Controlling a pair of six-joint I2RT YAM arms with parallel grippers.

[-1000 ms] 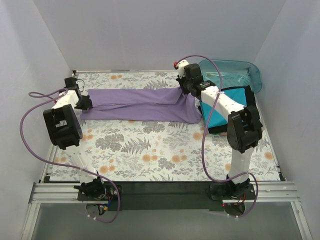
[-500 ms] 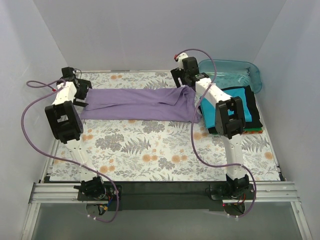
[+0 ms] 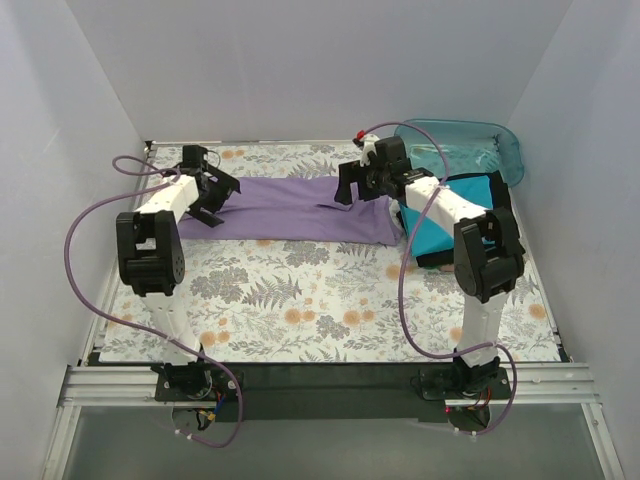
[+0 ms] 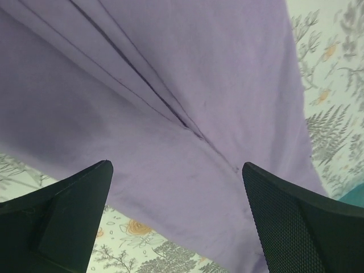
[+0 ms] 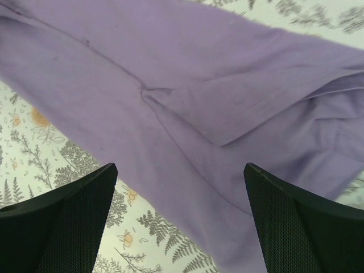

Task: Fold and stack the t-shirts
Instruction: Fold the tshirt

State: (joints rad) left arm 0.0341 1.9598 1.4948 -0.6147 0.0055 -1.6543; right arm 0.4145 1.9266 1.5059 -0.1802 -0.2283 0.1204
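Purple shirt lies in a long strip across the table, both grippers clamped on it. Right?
No: the wrist views show left gripper and right gripper open over the purple shirt, gripping nothing. It does lie in a long strip.

A purple shirt point(image 3: 290, 208) lies folded into a long band across the far half of the flowered table point(image 3: 300, 300). The left gripper point(image 3: 213, 195) is over its left end and the right gripper point(image 3: 352, 186) over its right part. Further right, a teal shirt point(image 3: 480, 190) tops a folded stack, near a clear tub point(image 3: 505, 150).
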